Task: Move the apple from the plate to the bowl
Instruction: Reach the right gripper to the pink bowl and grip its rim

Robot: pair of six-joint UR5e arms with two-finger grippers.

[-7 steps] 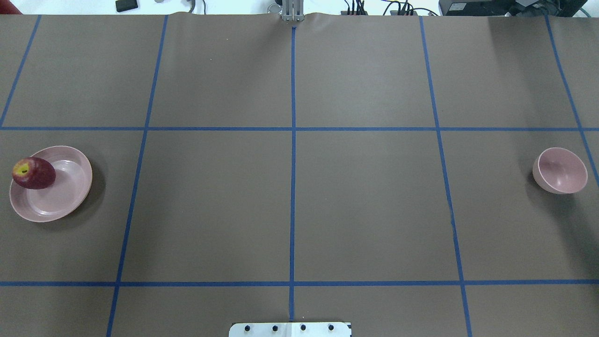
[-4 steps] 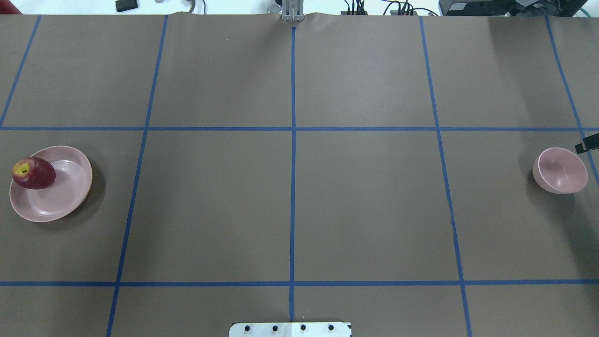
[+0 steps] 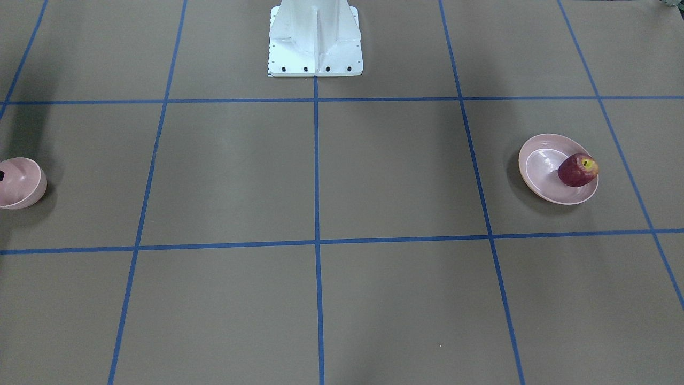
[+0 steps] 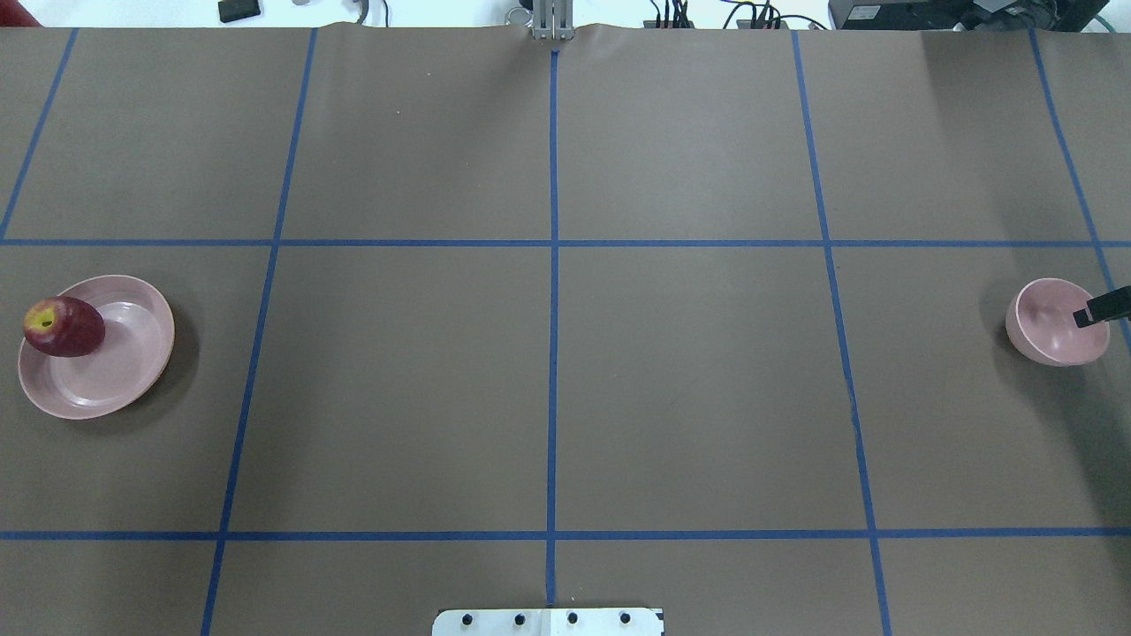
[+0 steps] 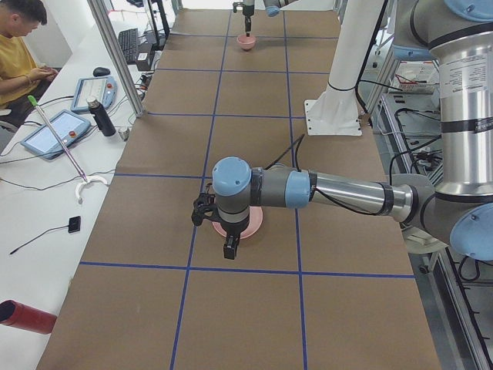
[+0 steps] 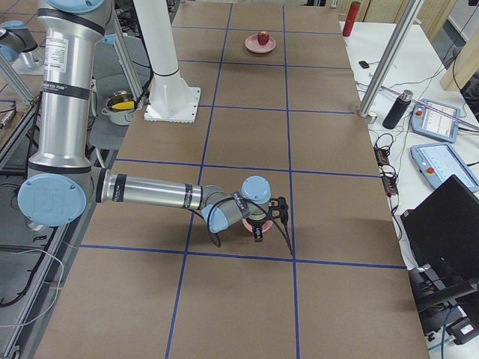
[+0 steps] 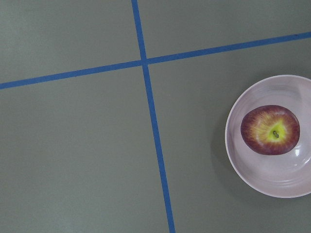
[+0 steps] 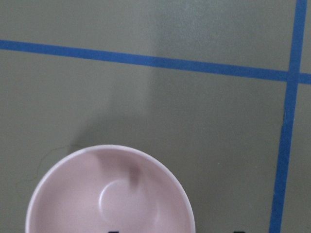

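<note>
The dark red apple lies on the left part of the pale pink plate at the table's left end; it also shows in the left wrist view. The small pink bowl stands empty at the right end. My right gripper hangs over the bowl's right rim, only a dark piece showing. Two dark tips stand far apart at the bottom edge of the right wrist view, one over the bowl, the other outside its right rim, so it is open. My left gripper hovers over the plate; I cannot tell its state.
The brown table cover carries a grid of blue tape lines. The white robot base stands at the table's near middle. A person, tablets and a bottle are on a side bench beyond the table edge.
A dark part of my right gripper has come in from the right edge and moved down over the bowl's right rim. The apple, plate and bowl have not moved.
</note>
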